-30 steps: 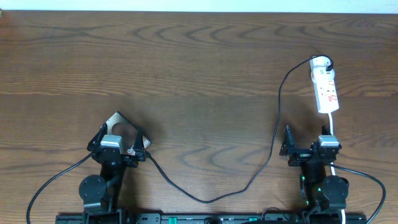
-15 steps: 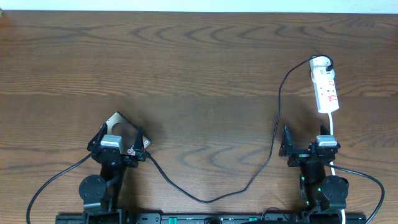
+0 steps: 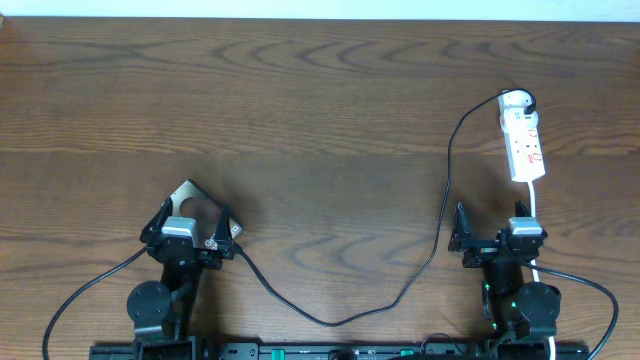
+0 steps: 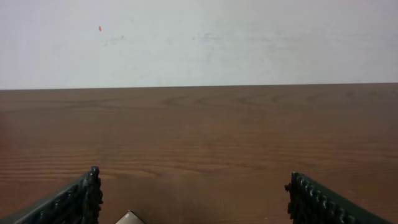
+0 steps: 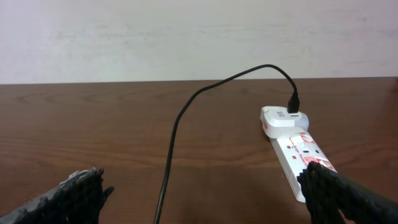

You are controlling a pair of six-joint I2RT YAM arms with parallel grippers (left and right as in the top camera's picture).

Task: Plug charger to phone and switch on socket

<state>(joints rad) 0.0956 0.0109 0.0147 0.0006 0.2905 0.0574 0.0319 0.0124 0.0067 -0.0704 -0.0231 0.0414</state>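
The phone (image 3: 184, 197) lies at an angle on the table under my left gripper (image 3: 195, 210), which is open and empty with its fingers on either side of it. Only a pale corner of the phone (image 4: 129, 218) shows in the left wrist view. The charger cable (image 3: 441, 215) runs from its black plug (image 3: 526, 100) in the socket strip (image 3: 524, 138), loops along the front and ends near the left gripper at the tip (image 3: 238, 252). My right gripper (image 3: 492, 222) is open and empty, just in front of the strip. In the right wrist view the cable (image 5: 171, 149) and strip (image 5: 300, 149) lie ahead.
The strip's white cord (image 3: 535, 205) runs toward the front past the right arm. Thick black arm cables (image 3: 90, 285) trail at both front corners. A white wall (image 4: 199, 37) stands behind the table's far edge.
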